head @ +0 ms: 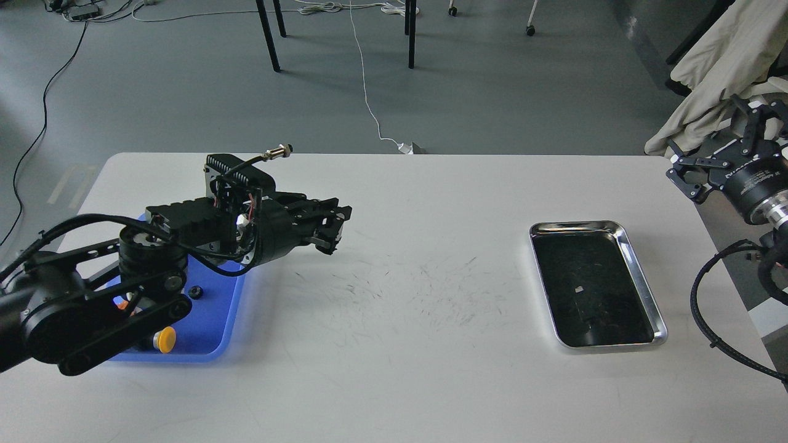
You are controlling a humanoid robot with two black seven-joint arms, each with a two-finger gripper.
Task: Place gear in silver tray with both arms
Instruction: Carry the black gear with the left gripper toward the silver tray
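Observation:
The silver tray [640, 271] lies on the right side of the white table, its dark bottom bare but for a small speck. My left gripper [330, 232] hovers over the table just right of the blue tray [215, 323], pointing right. Its dark fingers lie close together, and I cannot tell whether they hold anything. A small black round gear-like part [196, 292] lies in the blue tray beside my left arm. My right gripper [714, 144] is open and empty, raised past the table's far right edge, well away from the silver tray.
My left arm hides most of the blue tray; a yellow push button [165, 337] shows at its front. A beige cloth [720, 61] hangs behind the right gripper. The white table [431, 344] stretches between the two trays.

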